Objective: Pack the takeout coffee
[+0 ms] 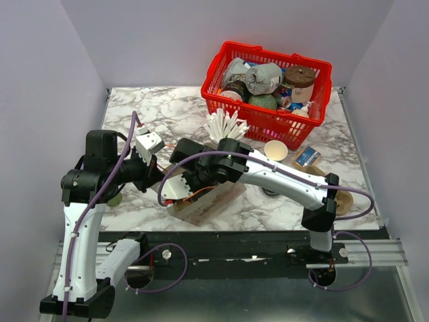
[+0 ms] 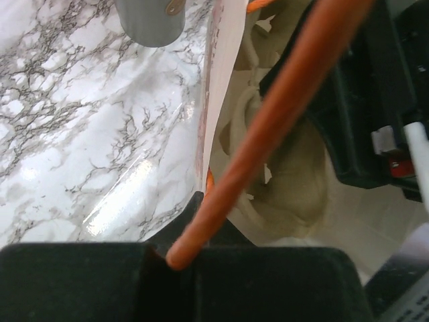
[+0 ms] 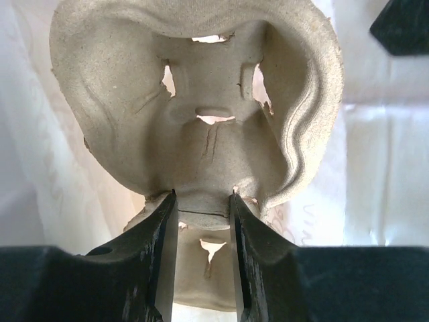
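COUNT: one red basket (image 1: 268,127), two pulp cup carriers (image 3: 201,134), one lidless cup (image 1: 275,150), one grey stick cup (image 2: 151,20) | RIGHT gripper (image 3: 203,201): narrow, pinching one carrier's wall | LEFT gripper (image 2: 188,255): fully closed, any catch unclear | takeout coffee: can't spot it, arms cover part of the table

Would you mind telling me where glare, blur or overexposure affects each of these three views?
Top view: evenly lit and sharp. Left wrist view: a bright glare streak on the marble table, and the orange cable up close is blurred. Right wrist view: the background is washed out white, while the cardboard cup tray is sharp between the dark fingers.
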